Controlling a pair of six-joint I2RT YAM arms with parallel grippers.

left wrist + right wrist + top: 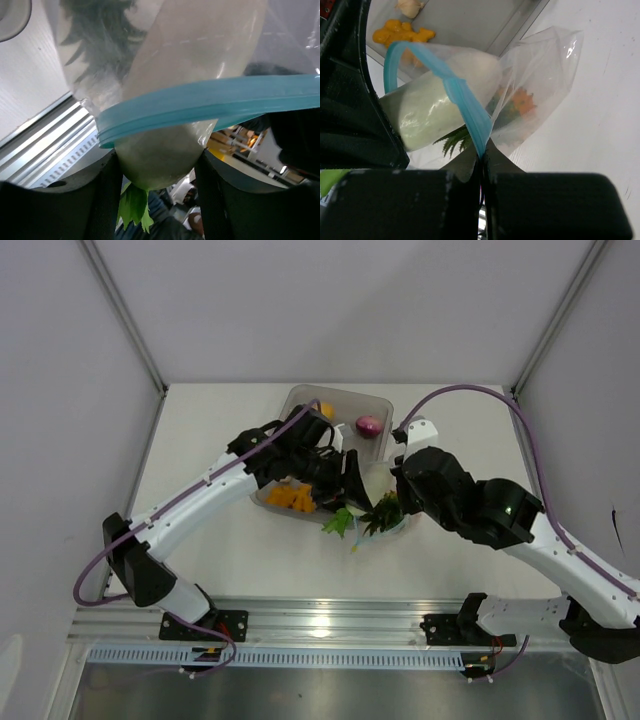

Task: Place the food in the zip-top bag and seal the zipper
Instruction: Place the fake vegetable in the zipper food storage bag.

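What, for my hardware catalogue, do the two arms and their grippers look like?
The left arm and right arm are white tubular links with black joint housings. A purple cable runs along each. A small green light shows on the right arm. The left gripper and right gripper have broad black fingers.

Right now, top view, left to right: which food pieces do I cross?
Orange bits → green leaves → purple onion. Zip-top bag skipped: it overlaps the onion's span.
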